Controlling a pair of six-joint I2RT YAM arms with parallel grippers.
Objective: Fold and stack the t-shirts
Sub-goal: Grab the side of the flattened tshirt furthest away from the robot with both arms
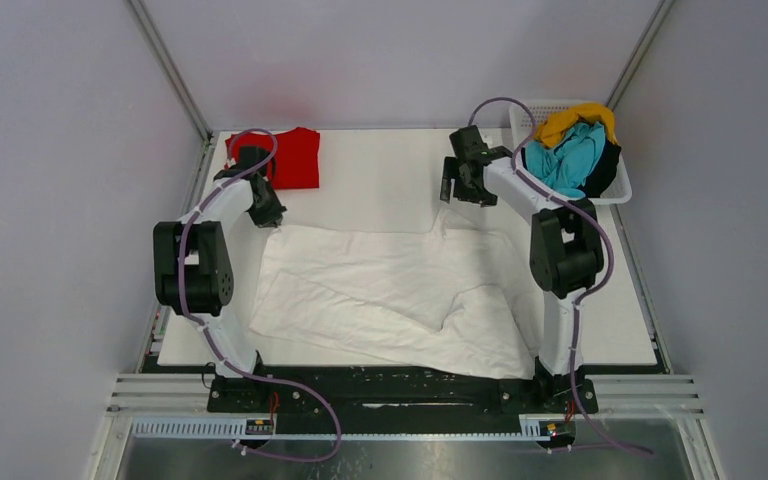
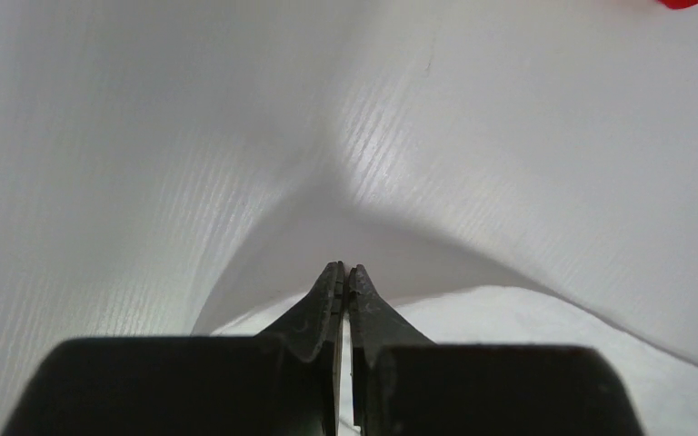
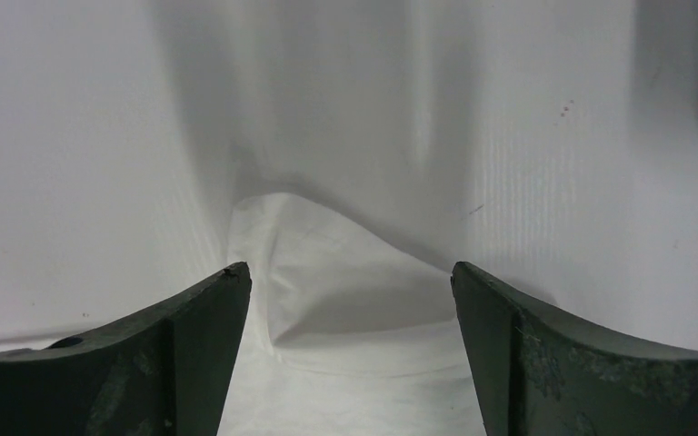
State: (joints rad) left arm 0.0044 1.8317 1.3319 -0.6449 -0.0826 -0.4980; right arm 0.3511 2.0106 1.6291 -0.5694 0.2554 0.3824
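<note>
Top view, layout: the white cloth t-shirt (image 1: 380, 290) lay spread and partly folded in the middle of the flat white table (image 1: 380, 170). A folded bright red cloth t-shirt (image 1: 295, 155) sat at the far left corner. A yellow shirt (image 1: 575, 122), a teal shirt (image 1: 570, 160) and a black shirt (image 1: 607, 168) were heaped in the white plastic lattice basket (image 1: 620, 190) at far right.
Top view, arms: my left gripper (image 1: 268, 212) was down at the white shirt's far left corner. My right gripper (image 1: 460, 185) hung just beyond its far right corner.
Left wrist, jaws: pressed together, tips at the cloth's edge (image 2: 527, 336). I could not tell whether any cloth was nipped between them.
Right wrist, jaws: spread wide, nothing held. A raised corner of the white shirt (image 3: 327, 282) lay between the fingers (image 3: 200, 318).
Step (my judgement): taking both far corners for the next fold.
Method note: lower the right gripper squarely over that corner and close on all its layers. Confirm the left gripper's hold before lifting. Raise both corners level and together, so the crease runs straight.
Writing: none legible in any view.
</note>
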